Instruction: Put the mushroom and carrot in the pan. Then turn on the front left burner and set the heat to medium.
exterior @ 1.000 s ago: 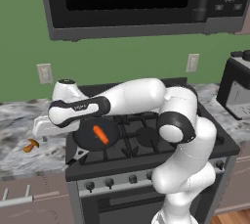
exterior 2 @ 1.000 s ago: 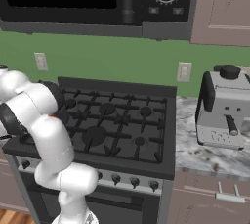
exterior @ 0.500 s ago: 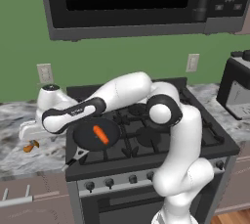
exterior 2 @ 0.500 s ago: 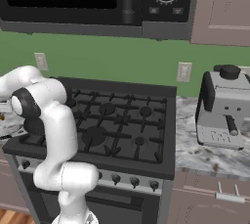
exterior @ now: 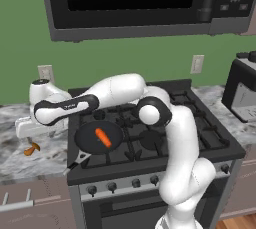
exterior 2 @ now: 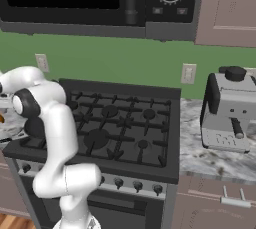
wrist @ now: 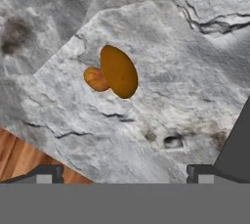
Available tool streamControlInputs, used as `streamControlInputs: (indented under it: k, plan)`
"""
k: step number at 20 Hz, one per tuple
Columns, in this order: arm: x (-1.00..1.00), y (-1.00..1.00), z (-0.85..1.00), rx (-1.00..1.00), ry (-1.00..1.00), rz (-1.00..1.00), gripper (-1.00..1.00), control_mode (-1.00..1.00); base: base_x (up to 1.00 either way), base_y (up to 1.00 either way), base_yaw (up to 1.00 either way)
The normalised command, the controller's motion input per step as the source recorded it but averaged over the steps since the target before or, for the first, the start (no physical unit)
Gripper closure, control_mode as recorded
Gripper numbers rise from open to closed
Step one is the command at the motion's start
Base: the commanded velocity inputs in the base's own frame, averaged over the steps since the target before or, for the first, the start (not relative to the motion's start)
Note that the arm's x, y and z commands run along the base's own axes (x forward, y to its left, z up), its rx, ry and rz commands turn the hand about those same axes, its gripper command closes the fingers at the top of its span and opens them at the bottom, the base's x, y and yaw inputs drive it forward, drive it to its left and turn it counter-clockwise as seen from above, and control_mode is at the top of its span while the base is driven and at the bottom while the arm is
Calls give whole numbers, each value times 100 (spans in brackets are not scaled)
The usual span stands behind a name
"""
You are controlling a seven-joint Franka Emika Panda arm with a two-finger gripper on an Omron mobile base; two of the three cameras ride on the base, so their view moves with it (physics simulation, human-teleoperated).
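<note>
The bright orange carrot lies in the dark round pan, which sits over the front left burner. On the marble counter left of the stove lies the small brownish-orange mushroom. My gripper hangs just above it, reached out to the left over the counter. In the hand view my gripper is open, its two dark fingertips spread wide with nothing between them, and the mushroom lies on its side ahead of them.
The black gas stove has a row of knobs along its front. A microwave hangs above it. A coffee machine stands on the counter to the right. The counter's front edge runs close to the mushroom.
The arm has shifted a little further left over the counter, bringing the open gripper above the mushroom. The carrot and pan have stayed put.
</note>
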Motion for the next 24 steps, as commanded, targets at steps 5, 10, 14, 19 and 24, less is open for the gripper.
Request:
streamControlInputs:
  k: [5, 10, 14, 19, 24]
  plan:
    - [46, 0, -16, 0, 0, 0, -100, -100, 0, 0, 0]
    - [29, 3, -16, 0, 0, 0, -100, -100, 0, 0, 0]
    - [2, 13, -17, 0, 0, 0, -100, -100, 0, 0, 0]
    - [0, 30, -11, 0, 0, 2, -100, -100, 0, 0, 0]
    - [0, 34, -12, 0, 0, 7, -100, -100, 0, 0, 0]
